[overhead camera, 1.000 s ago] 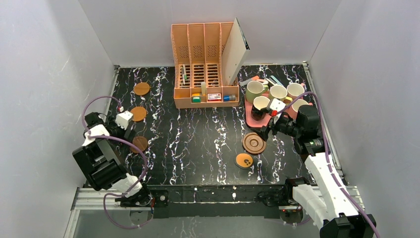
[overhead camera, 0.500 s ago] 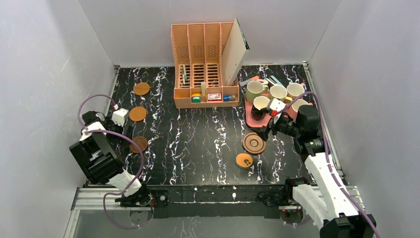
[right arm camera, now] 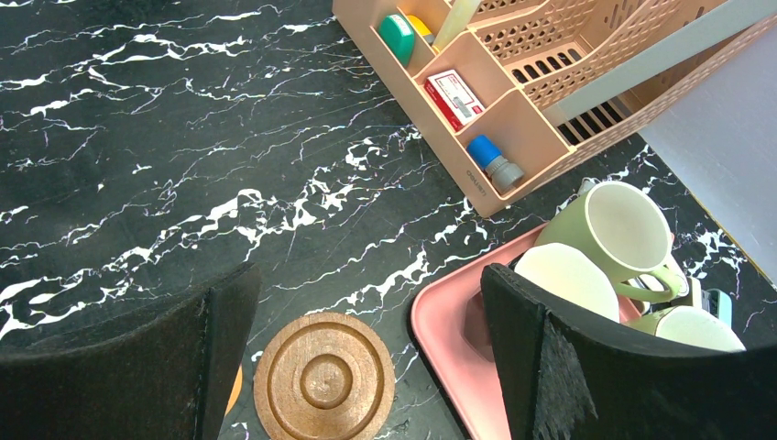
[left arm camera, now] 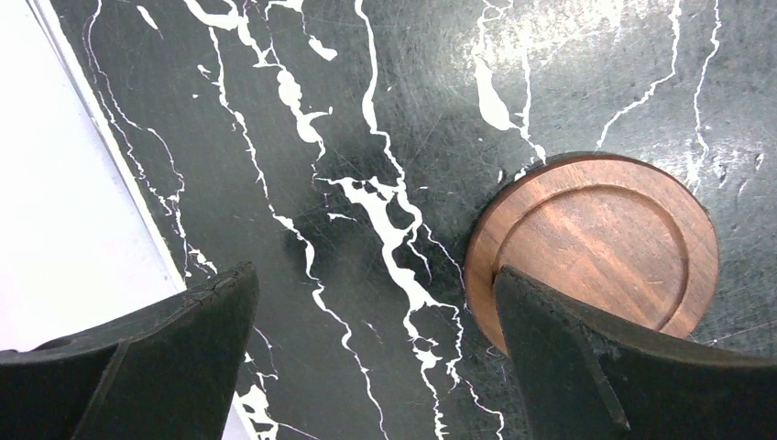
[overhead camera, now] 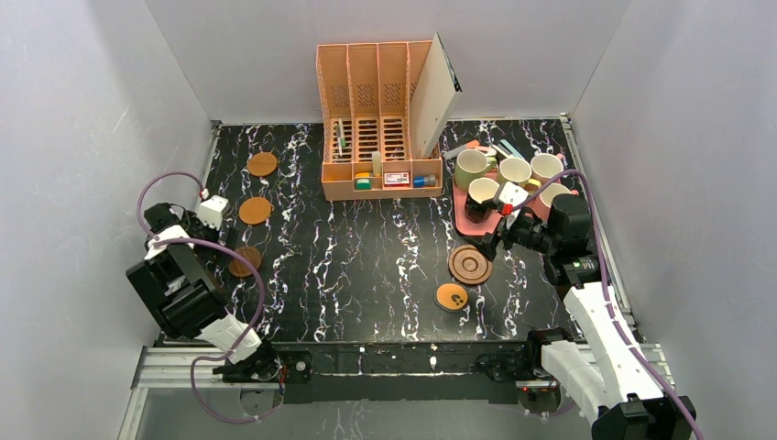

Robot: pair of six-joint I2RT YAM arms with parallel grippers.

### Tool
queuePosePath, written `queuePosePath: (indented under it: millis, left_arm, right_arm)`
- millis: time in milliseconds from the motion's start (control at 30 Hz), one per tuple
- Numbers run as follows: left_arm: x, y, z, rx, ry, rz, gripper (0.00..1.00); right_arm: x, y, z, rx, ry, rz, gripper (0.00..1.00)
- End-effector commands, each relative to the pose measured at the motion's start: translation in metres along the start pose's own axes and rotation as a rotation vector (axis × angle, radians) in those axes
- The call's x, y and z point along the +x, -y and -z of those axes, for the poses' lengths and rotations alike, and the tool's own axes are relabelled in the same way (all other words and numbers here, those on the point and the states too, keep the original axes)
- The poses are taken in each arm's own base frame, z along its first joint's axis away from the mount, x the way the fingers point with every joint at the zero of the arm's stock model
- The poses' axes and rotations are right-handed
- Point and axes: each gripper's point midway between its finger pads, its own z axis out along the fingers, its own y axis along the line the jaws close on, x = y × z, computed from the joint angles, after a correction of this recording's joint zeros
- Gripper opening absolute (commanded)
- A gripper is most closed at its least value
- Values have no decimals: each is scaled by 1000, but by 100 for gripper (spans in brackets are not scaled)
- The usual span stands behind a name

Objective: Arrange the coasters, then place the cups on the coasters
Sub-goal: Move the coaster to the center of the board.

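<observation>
dark brown coaster [left arm camera: 605,238], edge hidden by left claw [left arm camera: 371,280]

Cups [overhead camera: 515,170] on tray [right arm camera: 438,319], right of organizer [overhead camera: 377,110]

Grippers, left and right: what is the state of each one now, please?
Left gripper: open, holding nothing, at the edge of the dark brown round wooden coaster.
Right gripper: open, holding nothing.

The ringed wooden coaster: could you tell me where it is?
In the top view the ringed wooden coaster lies right of centre, between the pink tray and the marked orange coaster.
</observation>
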Motion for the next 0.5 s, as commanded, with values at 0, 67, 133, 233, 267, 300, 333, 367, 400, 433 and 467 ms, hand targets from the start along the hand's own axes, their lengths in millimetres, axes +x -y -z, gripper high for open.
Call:
queuePosePath:
  millis: [0, 67, 133, 233, 267, 300, 333, 367, 400, 433, 467]
  left_arm:
    - [39, -1, -1, -13, -144, -22, 98]
    - [37, 3, 1, 3, -133, -34, 98]
    - [35, 8, 4, 19, -123, -47, 98]
    - [31, 14, 10, 42, -106, -64, 98]
    - [30, 16, 11, 51, -102, -66, 98]
    - [29, 18, 12, 58, -99, -72, 98]
    - [29, 20, 13, 66, -97, -74, 98]
    - [28, 23, 14, 76, -94, -77, 98]
    - [28, 25, 15, 86, -94, -81, 98]
    - [28, 26, 15, 94, -93, -83, 98]
    - [28, 28, 16, 100, -92, -82, 98]
  right_arm:
    - [-4, -3, -1, -12, 21, 12, 98]
    - [-5, -2, -1, -10, 21, 13, 98]
    - [-4, -2, -1, -10, 20, 11, 98]
    - [-5, -2, -1, -10, 21, 12, 98]
    - [-5, -3, -1, -11, 21, 11, 98]
    - [-5, -3, -1, -11, 21, 10, 98]
    - [-5, -3, -1, -11, 21, 10, 98]
    - [-5, -3, -1, -12, 23, 11, 98]
    - [-5, -3, -1, -12, 23, 11, 98]
    - [-5, -3, -1, -11, 23, 11, 98]
    - [-6, -3, -1, -11, 23, 11, 98]
